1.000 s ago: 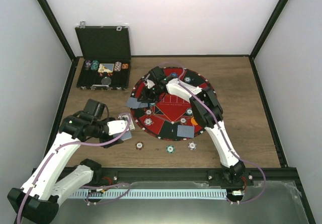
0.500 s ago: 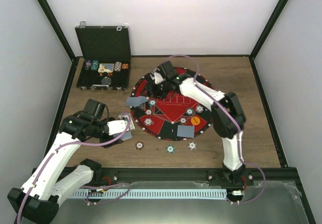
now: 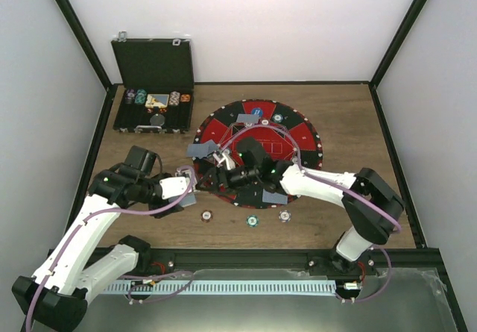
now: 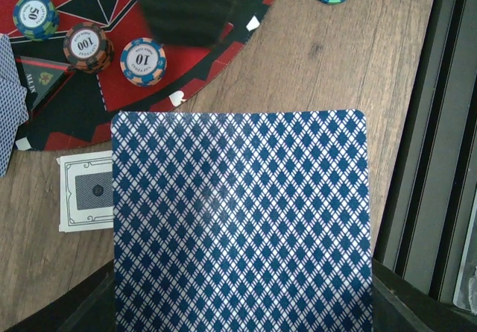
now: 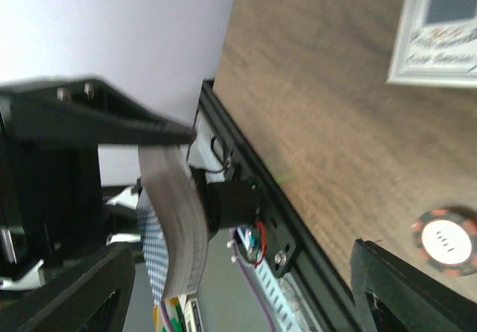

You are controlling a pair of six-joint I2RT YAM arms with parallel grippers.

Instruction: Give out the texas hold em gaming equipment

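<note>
Two robot arms meet at the near-left edge of a round red and black poker mat [image 3: 298, 134] on a wooden table [image 3: 358, 123]. The left gripper [image 3: 184, 188] is pinching a deck of playing cards [image 4: 238, 220]. The deck's blue diamond backs face that wrist camera and fill most of its view. The right gripper [image 3: 212, 174] reaches across the mat, its jaws spread wide with nothing between them. From its own camera we see the deck edge-on, just ahead of its fingers [image 5: 82, 291].

Two grey-backed cards lie at the mat's left rim, and another card [image 3: 276, 196] lies at its near rim. Three striped poker chips [image 3: 253, 220] lie in a row on the bare wood in front of the mat. Further chips [image 4: 87, 45] sit on the mat near the deck. More are racked in the open black case [image 3: 153, 63] at the far left corner.

We judge the step in hand to be drawing one card off the deck for dealing. To do it well, the right jaws should approach the deck's free edge squarely and close on the top card alone. They should then slide it off flat while the left grip holds firm. A deep or skewed bite risks lifting several cards. A low approach could nudge the chips beside the deck.
</note>
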